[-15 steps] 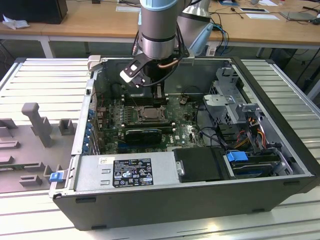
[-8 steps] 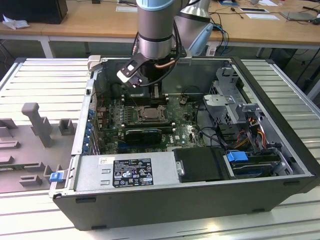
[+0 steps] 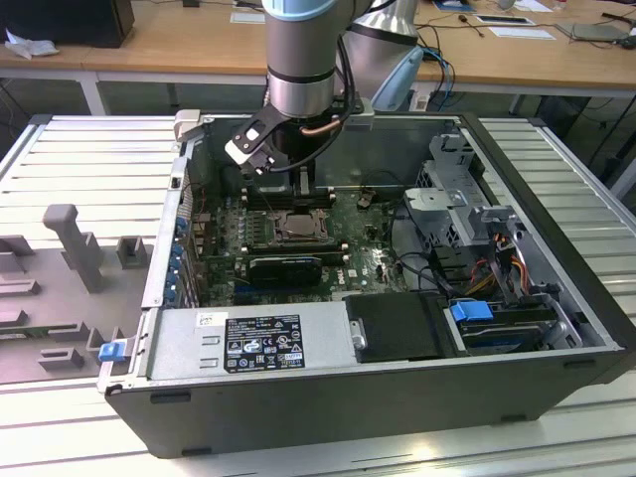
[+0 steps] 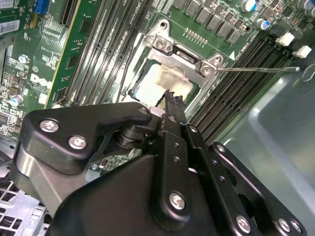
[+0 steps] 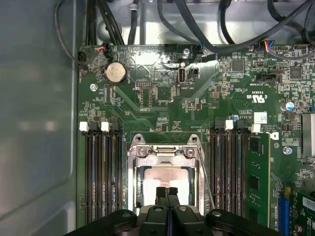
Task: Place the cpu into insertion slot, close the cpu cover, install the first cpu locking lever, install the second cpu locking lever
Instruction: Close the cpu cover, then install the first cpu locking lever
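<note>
Slatted metal surface (image 3: 60, 149) carries the open computer case (image 3: 397, 397). Mid-frame in the exterior view, the cpu (image 3: 296, 229) sits in the insertion slot (image 5: 132, 172), cpu cover (image 5: 165, 151) down. Above it the end effector (image 5: 166, 192) stands empty, fingers (image 5: 160, 192) together. One locking lever (image 4: 256, 69) appears unlatched.

A ribbed, silver-grey metal tabletop (image 3: 89, 149) spreads across the foreground of the exterior view, its slats running from the exterior view's left to its right. On its left part stand grey moulded fixtures (image 3: 70, 248) — one tall post among lower blocks. Behind it runs a long wooden desk (image 3: 169, 50) on white legs (image 3: 95, 94), carrying a dark box (image 3: 70, 18), sheets of paper (image 3: 522, 32) and trailing black cables (image 3: 445, 55). The light is even and soft — pale sheen on the metal.
</note>
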Robot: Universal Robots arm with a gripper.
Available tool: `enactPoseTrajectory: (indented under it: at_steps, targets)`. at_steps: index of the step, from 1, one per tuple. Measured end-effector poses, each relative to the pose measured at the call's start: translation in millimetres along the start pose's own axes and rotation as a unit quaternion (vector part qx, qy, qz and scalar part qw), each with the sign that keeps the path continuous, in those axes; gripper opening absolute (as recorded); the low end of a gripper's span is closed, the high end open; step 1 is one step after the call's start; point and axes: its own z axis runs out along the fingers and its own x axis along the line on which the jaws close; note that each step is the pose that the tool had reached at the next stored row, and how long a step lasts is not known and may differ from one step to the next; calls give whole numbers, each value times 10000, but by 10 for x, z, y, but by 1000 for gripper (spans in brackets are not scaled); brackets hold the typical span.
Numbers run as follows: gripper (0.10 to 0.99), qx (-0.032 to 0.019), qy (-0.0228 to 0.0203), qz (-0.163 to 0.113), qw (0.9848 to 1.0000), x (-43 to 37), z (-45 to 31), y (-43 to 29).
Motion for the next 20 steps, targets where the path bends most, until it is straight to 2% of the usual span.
enactPoseTrajectory:
  at_steps: [2,5,20]
  targets:
    - [106,1,0,0,10000,-1,-3,-3]
    - [106,0,0,0,10000,2,-57,0]
    - [106,0,3,0,10000,7,-231,7]
